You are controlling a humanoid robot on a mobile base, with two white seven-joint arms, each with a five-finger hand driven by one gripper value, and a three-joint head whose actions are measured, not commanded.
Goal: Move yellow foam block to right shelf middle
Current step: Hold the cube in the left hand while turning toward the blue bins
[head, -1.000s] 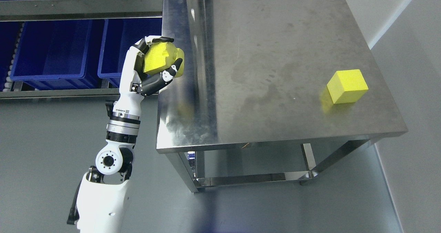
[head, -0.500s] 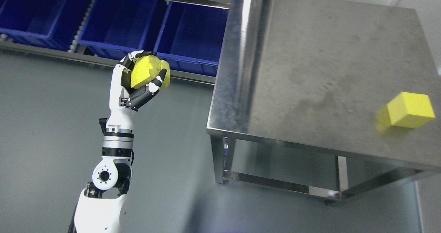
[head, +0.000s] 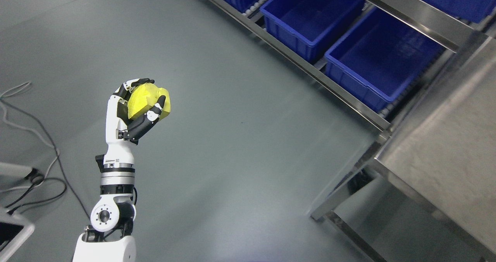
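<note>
My left hand (head: 140,101) is raised over the bare grey floor at the picture's left, its fingers curled tight around a squashed yellow foam block (head: 146,101). The white forearm rises from the lower left edge. A metal shelf rack (head: 341,89) runs along the upper right, holding blue bins (head: 310,16) on its low level. The right arm is out of the picture.
A steel table (head: 445,153) fills the right edge, its leg (head: 337,192) reaching the floor. Cables (head: 35,138) trail over the floor at the left, beside a grey device corner (head: 11,231). A second blue bin (head: 379,56) sits next to the table.
The whole picture has swung left: the table slid to the right edge and the second yellow block left the view. My left hand keeps the same hold on the foam block.
</note>
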